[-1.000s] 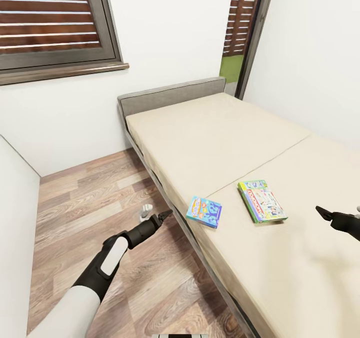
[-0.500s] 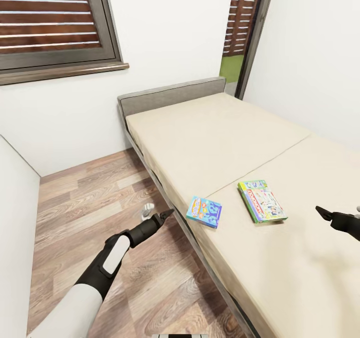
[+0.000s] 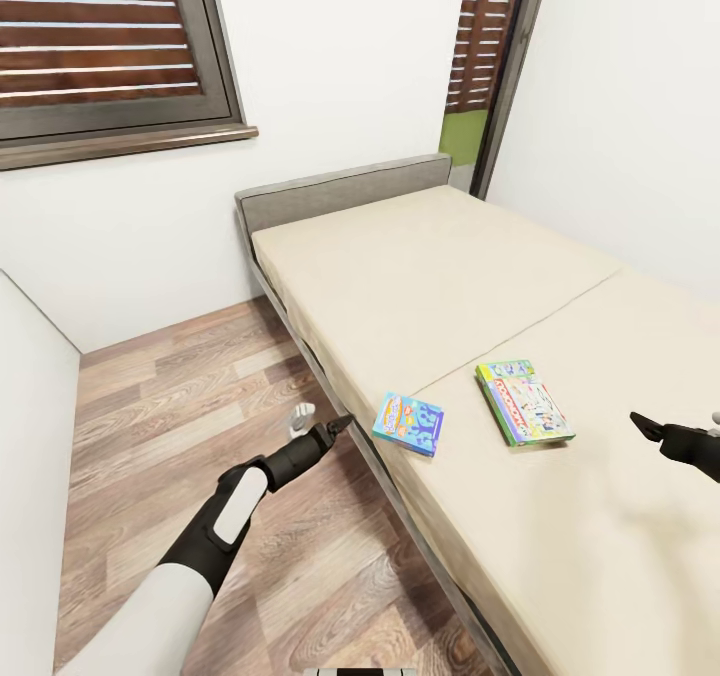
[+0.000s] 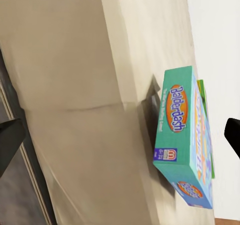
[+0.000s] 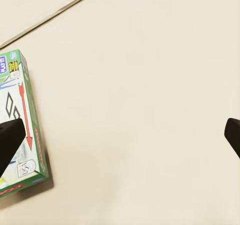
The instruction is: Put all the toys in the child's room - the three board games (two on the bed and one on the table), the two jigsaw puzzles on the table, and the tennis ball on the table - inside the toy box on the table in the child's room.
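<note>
Beside the blue board game (image 3: 408, 423), left gripper (image 3: 338, 425), jaws wide, empty.

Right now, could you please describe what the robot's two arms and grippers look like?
The left arm has a light grey upper segment, then a black forearm bearing a rounded white panel, tapering to a slim black left gripper with pointed fingers. Of the right arm, a black wrist and the pointed black right gripper show, with a small pale part above. No cables or markings are visible.
</note>
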Available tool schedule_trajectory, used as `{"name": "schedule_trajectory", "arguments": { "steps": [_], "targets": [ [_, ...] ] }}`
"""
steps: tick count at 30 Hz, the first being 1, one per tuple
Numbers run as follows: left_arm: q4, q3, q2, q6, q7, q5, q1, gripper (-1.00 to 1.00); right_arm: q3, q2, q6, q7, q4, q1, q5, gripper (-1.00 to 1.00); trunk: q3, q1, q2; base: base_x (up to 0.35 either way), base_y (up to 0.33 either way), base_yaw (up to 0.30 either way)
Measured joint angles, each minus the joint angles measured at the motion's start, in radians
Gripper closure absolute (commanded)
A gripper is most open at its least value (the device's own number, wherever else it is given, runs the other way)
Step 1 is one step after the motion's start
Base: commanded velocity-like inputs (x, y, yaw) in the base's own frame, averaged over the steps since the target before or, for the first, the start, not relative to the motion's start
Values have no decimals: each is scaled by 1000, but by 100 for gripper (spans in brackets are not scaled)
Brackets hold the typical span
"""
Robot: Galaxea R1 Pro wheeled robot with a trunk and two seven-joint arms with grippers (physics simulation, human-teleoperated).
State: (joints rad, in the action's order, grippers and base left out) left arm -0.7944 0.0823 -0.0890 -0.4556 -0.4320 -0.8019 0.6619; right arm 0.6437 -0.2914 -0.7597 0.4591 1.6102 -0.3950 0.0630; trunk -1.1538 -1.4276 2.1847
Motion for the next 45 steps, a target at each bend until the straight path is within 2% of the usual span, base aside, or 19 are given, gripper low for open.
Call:
{"name": "schedule_trajectory", "arguments": {
  "steps": [30, 39, 45],
  "targets": [
    [0, 4, -14, 0, 14, -1, 3, -100, -1, 0, 0, 0, 0, 0, 0, -100, 0, 0, 0, 0, 0, -3],
    [0, 6, -17, 0, 14, -1, 3, -100, -2, 0, 0, 0, 0, 0, 0, -100, 0, 0, 0, 0, 0, -141],
    [-1, 20, -18, 0, 15, -2, 3, -100, -2, 0, 0, 0, 0, 0, 0, -100, 0, 0, 0, 0, 0, -190]
  ]
}}
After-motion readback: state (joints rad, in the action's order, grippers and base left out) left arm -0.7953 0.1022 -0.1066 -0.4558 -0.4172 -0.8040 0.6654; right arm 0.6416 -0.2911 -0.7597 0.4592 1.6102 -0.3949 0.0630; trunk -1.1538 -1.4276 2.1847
